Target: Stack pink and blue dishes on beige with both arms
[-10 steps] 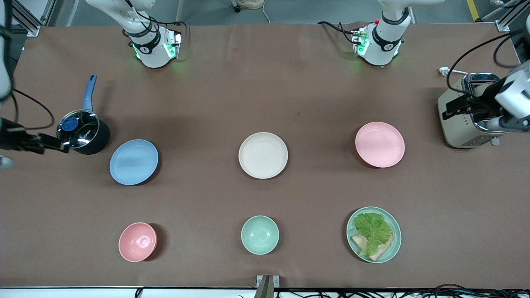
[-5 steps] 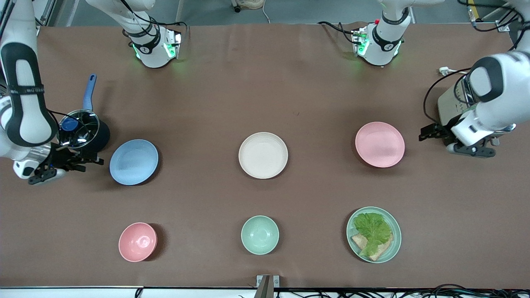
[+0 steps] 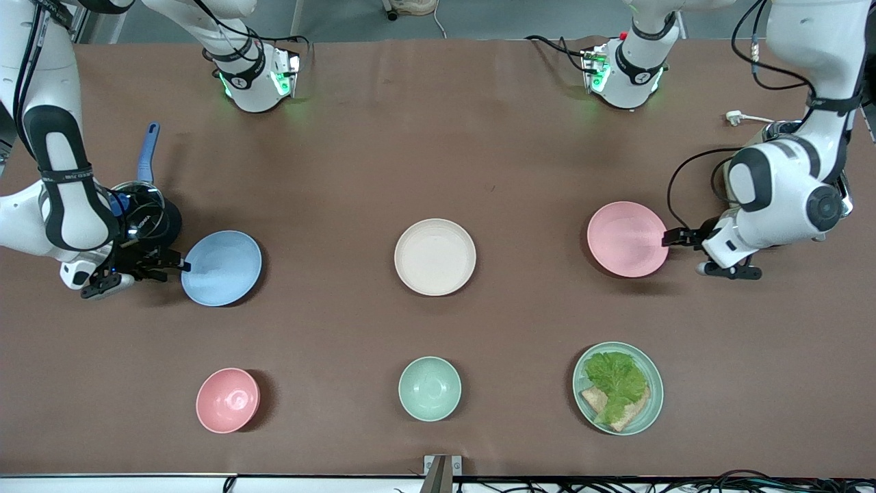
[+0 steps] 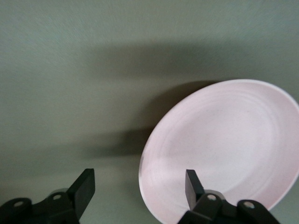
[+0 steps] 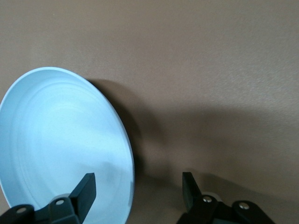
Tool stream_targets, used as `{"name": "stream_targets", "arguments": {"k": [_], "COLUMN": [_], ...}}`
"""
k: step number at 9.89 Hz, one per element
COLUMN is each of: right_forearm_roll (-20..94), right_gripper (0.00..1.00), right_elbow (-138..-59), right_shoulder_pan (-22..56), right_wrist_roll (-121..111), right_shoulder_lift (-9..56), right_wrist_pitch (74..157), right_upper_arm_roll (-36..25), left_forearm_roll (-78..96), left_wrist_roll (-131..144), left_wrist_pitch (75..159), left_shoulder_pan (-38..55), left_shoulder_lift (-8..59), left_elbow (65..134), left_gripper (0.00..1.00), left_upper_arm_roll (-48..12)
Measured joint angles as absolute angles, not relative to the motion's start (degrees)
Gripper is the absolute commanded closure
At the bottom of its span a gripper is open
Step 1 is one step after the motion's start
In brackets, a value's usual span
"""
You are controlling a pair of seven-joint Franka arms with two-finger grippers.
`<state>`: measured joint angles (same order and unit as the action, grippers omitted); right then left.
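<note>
The beige plate (image 3: 435, 257) lies at the table's middle with nothing on it. The pink plate (image 3: 627, 239) (image 4: 224, 149) lies toward the left arm's end. My left gripper (image 3: 674, 239) (image 4: 138, 186) is open at that plate's rim, one finger over the plate and one outside it. The blue plate (image 3: 222, 268) (image 5: 60, 149) lies toward the right arm's end. My right gripper (image 3: 172, 266) (image 5: 139, 189) is open and straddles the blue plate's rim the same way.
A dark saucepan (image 3: 140, 218) with a blue handle stands beside the right arm. A toaster (image 3: 773, 137) is mostly hidden by the left arm. Nearer the front camera are a pink bowl (image 3: 228, 400), a green bowl (image 3: 430, 388) and a green plate with lettuce and bread (image 3: 618, 387).
Both arms have swung in from the table's ends and come down. Each open gripper now stands at the outer rim of its plate. The plates have not moved.
</note>
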<state>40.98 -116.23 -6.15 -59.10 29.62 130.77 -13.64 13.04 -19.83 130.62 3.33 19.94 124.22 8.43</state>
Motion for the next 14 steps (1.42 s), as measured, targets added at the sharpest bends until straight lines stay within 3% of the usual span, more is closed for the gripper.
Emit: {"name": "stream_targets", "arguments": {"k": [2,4,5,6,9,11,12,14], "right_forearm_roll": [42.30,42.61,42.77,43.03,43.17,38.48,34.70,30.29], "right_gripper": [0.51,0.89,0.99,0.99,0.99,0.99,0.99,0.99], "right_elbow": [-117.13,-117.25,-117.27,-117.15,-112.97,-106.61,-101.41,-91.76], "right_shoulder_pan": [-5.79,-5.62,-5.62,-5.63,-5.61,-5.62,-5.63,-5.28], "right_wrist_roll": [-59.19,-59.14,-58.90,-57.66,-50.39,-43.89,-38.44,-28.57], "right_shoulder_lift": [30.00,30.13,30.13,30.14,30.05,29.88,29.67,28.92], "right_wrist_pitch": [130.76,130.56,129.96,128.76,122.07,114.93,109.06,100.17], "right_upper_arm_roll": [-13.45,-13.43,-13.46,-13.52,-13.70,-14.67,-15.11,-15.11], "left_forearm_roll": [17.22,23.54,25.52,26.11,26.49,26.65,26.66,26.72], "left_wrist_roll": [-23.14,-28.55,-30.54,-31.21,-31.81,-29.22,-26.55,-17.39], "left_wrist_pitch": [130.66,130.66,130.66,130.67,128.34,117.47,113.96,114.64], "left_shoulder_pan": [3.08,2.66,2.46,2.32,2.45,2.64,2.61,2.77], "left_shoulder_lift": [22.16,23.24,23.36,23.35,20.46,13.82,10.41,7.84], "left_elbow": [124.31,124.67,124.85,124.89,124.10,120.46,118.89,118.38], "left_gripper": [0.57,0.85,0.95,0.99,0.99,0.99,0.99,0.99], "left_upper_arm_roll": [8.45,8.55,8.62,8.63,8.36,6.65,4.21,-4.79]}}
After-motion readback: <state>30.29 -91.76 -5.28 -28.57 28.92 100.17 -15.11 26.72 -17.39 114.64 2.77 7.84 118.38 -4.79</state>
